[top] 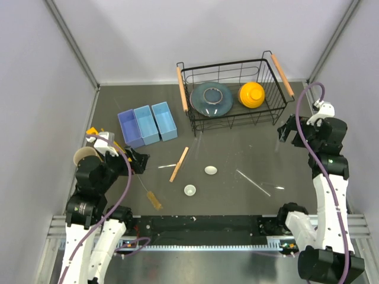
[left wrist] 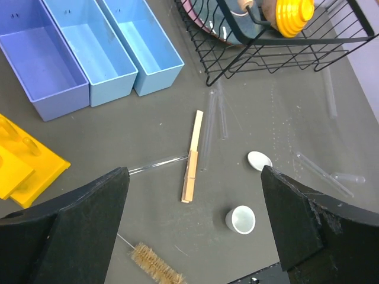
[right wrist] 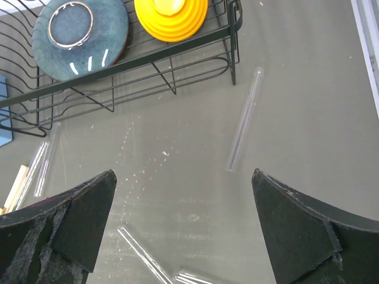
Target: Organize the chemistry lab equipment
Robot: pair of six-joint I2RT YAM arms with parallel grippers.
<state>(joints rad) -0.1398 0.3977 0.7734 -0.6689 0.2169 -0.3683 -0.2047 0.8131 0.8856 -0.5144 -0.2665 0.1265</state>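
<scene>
Grey tabletop holds the loose wooden stick, brush and dishes, outside the blue bins. Left gripper and right gripper hover, fingers spread wide, empty. Sorting seems unstarted; next, descend onto one item.

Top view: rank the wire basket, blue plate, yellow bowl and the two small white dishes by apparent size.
1. wire basket
2. blue plate
3. yellow bowl
4. upper white dish and lower white dish: they look alike, so unranked.
</scene>
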